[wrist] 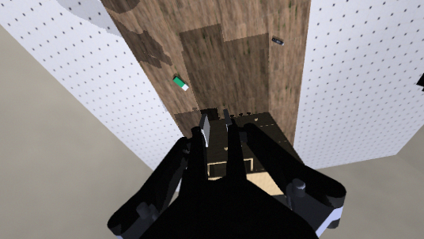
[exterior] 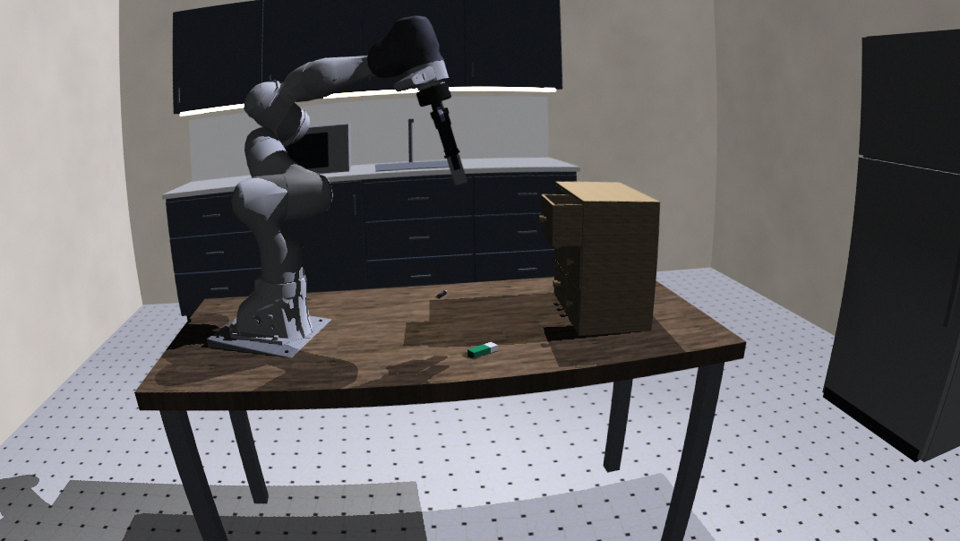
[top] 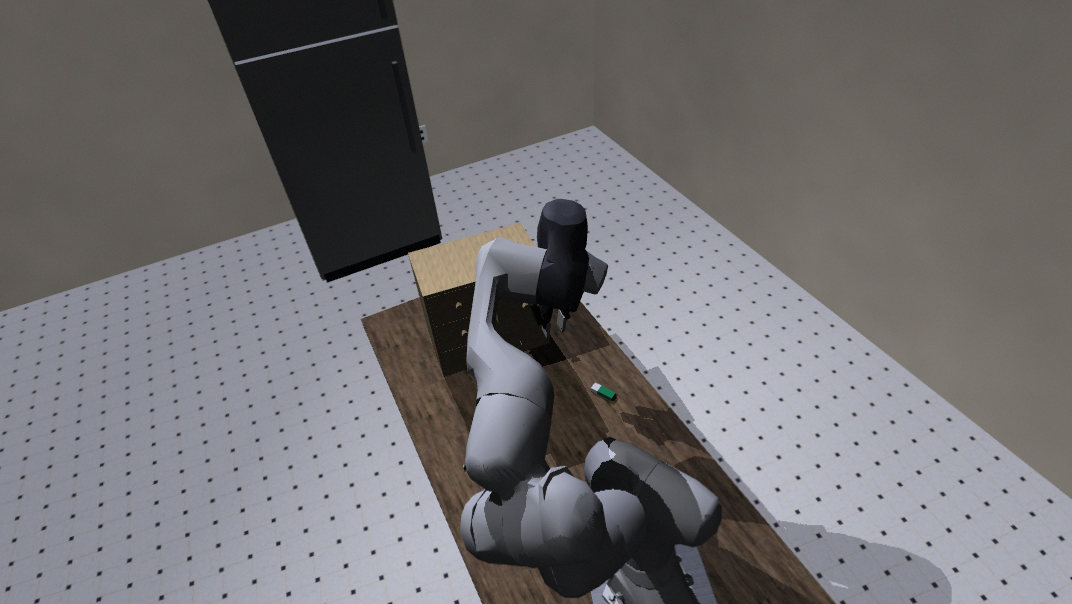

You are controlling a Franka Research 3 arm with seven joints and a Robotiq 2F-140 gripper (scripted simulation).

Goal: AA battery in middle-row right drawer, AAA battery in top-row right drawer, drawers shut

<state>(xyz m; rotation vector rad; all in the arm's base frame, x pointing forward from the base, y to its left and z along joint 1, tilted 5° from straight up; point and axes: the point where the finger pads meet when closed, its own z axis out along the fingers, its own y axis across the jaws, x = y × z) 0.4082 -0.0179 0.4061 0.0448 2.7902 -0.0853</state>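
Observation:
The small chest (top: 442,268) (exterior: 616,261) (wrist: 268,183) stands upright at the table's far end. Its top right drawer (exterior: 567,225) (wrist: 226,159) is pulled partly out and level; its inside is too dark to show any contents. The other drawers look pushed in, though the arm hides part of the front in the top view. My gripper (top: 553,325) (exterior: 459,178) (wrist: 216,118) points down, in front of the open drawer and higher than it. Its fingers stand a little apart with nothing between them. One small dark battery (exterior: 441,293) (wrist: 278,40) lies on the table; I cannot tell its size. No second battery shows.
A green and white eraser (top: 603,391) (exterior: 482,349) (wrist: 180,82) lies on the table (exterior: 376,315) near its right edge, in front of the chest. The arm's bent links hang over the table's middle. A dark fridge (top: 337,150) (exterior: 900,235) stands on the floor beyond the table.

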